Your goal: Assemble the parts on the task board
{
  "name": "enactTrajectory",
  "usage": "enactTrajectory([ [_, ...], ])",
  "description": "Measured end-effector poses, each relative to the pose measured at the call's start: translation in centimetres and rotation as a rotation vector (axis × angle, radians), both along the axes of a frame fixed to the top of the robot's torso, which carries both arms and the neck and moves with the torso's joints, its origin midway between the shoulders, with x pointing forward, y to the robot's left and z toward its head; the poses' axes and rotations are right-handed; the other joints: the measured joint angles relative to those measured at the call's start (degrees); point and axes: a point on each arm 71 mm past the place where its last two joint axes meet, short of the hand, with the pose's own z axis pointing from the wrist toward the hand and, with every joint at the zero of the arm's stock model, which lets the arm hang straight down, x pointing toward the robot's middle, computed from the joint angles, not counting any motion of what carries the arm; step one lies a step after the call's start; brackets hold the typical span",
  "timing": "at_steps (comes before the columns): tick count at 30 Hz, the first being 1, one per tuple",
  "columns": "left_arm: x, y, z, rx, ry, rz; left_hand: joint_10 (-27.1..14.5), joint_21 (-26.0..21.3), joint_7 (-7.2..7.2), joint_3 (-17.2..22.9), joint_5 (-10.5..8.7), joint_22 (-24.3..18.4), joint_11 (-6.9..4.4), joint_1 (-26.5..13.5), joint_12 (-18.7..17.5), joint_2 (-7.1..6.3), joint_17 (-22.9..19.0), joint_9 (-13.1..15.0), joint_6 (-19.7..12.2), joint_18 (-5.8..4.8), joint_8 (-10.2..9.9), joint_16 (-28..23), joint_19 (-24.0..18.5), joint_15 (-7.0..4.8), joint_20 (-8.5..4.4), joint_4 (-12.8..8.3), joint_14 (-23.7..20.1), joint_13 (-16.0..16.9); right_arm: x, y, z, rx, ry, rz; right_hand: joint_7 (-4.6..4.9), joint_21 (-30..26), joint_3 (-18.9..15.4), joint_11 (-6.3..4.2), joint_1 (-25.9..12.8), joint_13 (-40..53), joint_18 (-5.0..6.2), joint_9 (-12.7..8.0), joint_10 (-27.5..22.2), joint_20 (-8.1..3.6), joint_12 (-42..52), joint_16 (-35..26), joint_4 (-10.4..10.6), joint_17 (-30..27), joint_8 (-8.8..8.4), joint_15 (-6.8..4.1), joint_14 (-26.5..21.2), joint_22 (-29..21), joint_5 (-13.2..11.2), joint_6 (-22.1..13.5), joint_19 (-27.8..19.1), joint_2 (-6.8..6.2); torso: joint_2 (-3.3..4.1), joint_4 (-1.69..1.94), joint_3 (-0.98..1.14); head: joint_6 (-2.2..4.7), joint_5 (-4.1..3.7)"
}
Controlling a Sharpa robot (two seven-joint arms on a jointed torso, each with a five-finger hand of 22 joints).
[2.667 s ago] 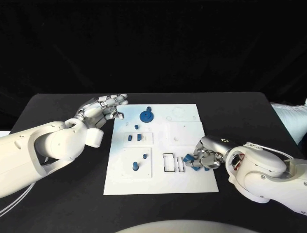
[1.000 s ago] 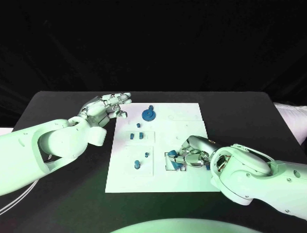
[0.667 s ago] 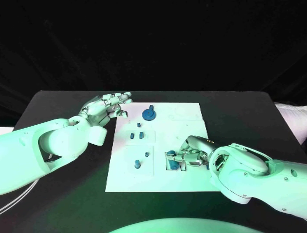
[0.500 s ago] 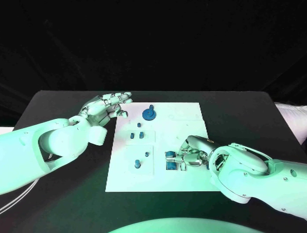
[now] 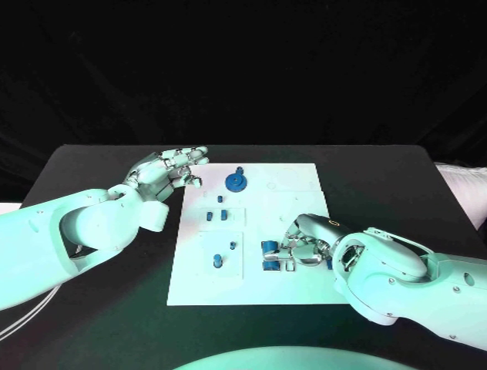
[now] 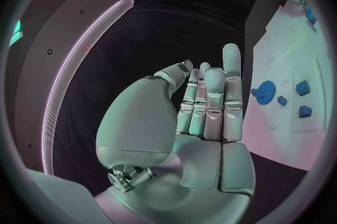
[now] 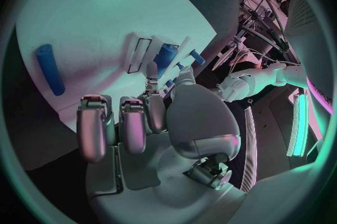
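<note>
The white task board [image 5: 299, 196] lies mid-table. On it sit a round blue part [image 5: 236, 182] at the far end and several small blue pieces, such as one [image 5: 217, 262] near the front. My right hand [image 5: 306, 248] rests over the slots at the board's near right. Its fingertips [image 7: 151, 71] and thumb open around a blue block [image 7: 166, 58] that stands in a slot [image 5: 268, 247]. A blue cylinder [image 7: 49, 69] lies loose on the board. My left hand [image 5: 172, 168] hovers open at the board's far left corner, holding nothing [image 6: 207, 100].
A white padded bag [image 5: 471, 189] lies at the table's right edge. Black tabletop [image 5: 88, 177] stretches to the left of the board, under my left arm.
My right hand has moved left from the board's right edge to the slots, carrying the blue block, which now stands in a slot. The left hand has stayed put.
</note>
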Motion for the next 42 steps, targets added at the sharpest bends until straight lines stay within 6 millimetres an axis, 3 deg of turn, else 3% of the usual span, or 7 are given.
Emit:
enactTrajectory([
  [5,0.0,0.0,0.0,0.000,0.000,0.001,0.0,0.0,0.00,0.0,0.00,0.0,0.00,0.0,0.0,0.00,0.0,0.0,0.0,0.00,0.0,0.0,0.0,0.00,0.00,0.0,0.0,0.0,-0.3,-0.2,0.3,0.004,-0.017,0.002,0.20,0.0,2.0,0.02,5.7,0.2,0.05,0.7,0.0,0.00,0.6,0.0,-3.5,0.0,-0.33,0.12,-0.1,0.0,-0.7,-0.2,0.0,-0.86,0.02,-0.04,0.01,0.01,0.04],
  [13,0.0,0.0,0.0,0.000,0.000,-0.001,0.0,0.0,0.00,0.0,0.00,0.0,0.00,0.0,0.0,0.00,0.0,0.0,0.0,0.00,0.0,0.0,0.0,0.00,0.00,0.0,0.0,0.0,-0.4,-2.9,1.7,0.031,-0.060,-0.052,1.66,0.0,2.5,0.44,6.6,0.5,0.07,0.1,0.4,0.02,0.7,0.0,-3.7,0.0,-3.20,0.84,0.0,0.0,4.5,-3.9,0.0,-0.19,-0.11,-0.26,-0.02,0.29,-0.65],
  [18,0.0,-0.1,0.0,-0.001,0.000,-0.003,0.0,0.0,0.00,0.0,0.00,0.0,0.00,0.0,0.0,0.00,0.0,0.0,0.0,0.00,0.0,0.0,0.0,0.00,0.00,0.0,0.0,0.0,-0.1,-5.9,3.2,0.045,-0.078,-0.094,2.85,0.0,3.1,1.47,7.9,6.6,0.09,-1.2,0.4,1.07,-0.8,0.0,-3.6,0.0,-5.47,1.84,0.0,0.0,6.8,-5.7,0.0,1.16,-0.22,-0.37,-0.05,0.62,-1.46],
  [29,0.0,-0.3,0.0,-0.002,0.000,-0.006,0.0,0.0,0.00,0.0,0.00,0.0,0.00,0.0,0.0,0.00,0.0,0.0,0.0,0.00,0.0,0.0,0.0,0.00,0.00,0.0,0.0,0.0,-0.3,-9.5,3.3,-0.039,-0.071,-0.101,2.76,0.0,3.5,1.79,8.6,9.0,0.09,-2.1,0.1,1.06,-1.1,0.0,-3.9,0.0,-5.94,1.86,0.0,0.0,8.2,-5.2,0.0,1.85,-0.20,-0.53,0.00,1.12,-2.61],
  [34,0.0,-0.3,0.0,-0.003,0.000,-0.007,0.0,0.0,0.00,0.0,0.00,0.0,0.00,0.0,0.0,0.00,0.0,0.0,0.0,0.00,0.0,0.0,0.0,0.00,0.00,0.0,0.0,0.0,-0.4,-10.0,2.7,-0.102,-0.060,-0.079,2.61,0.0,3.4,1.80,8.6,9.0,0.09,-2.2,0.0,1.06,-1.1,0.0,-3.9,0.0,-5.94,1.86,0.0,0.0,8.6,-4.6,0.0,1.85,-0.17,-0.50,0.02,1.15,-2.92],
  [42,0.0,-0.2,0.0,-0.003,0.000,-0.007,-0.2,0.0,0.00,0.0,0.00,0.0,0.20,0.0,0.0,0.00,-0.1,0.0,0.0,0.00,0.0,0.0,0.0,0.18,0.00,0.0,-0.2,0.0,-0.7,-9.6,1.2,-0.159,-0.026,-0.047,2.58,0.0,3.0,1.88,8.6,9.0,0.09,-2.4,0.0,1.06,-1.1,0.0,-3.5,0.0,-5.94,1.86,0.0,0.0,8.9,-4.2,0.0,1.84,-0.14,-0.46,0.05,1.10,-2.80],
])
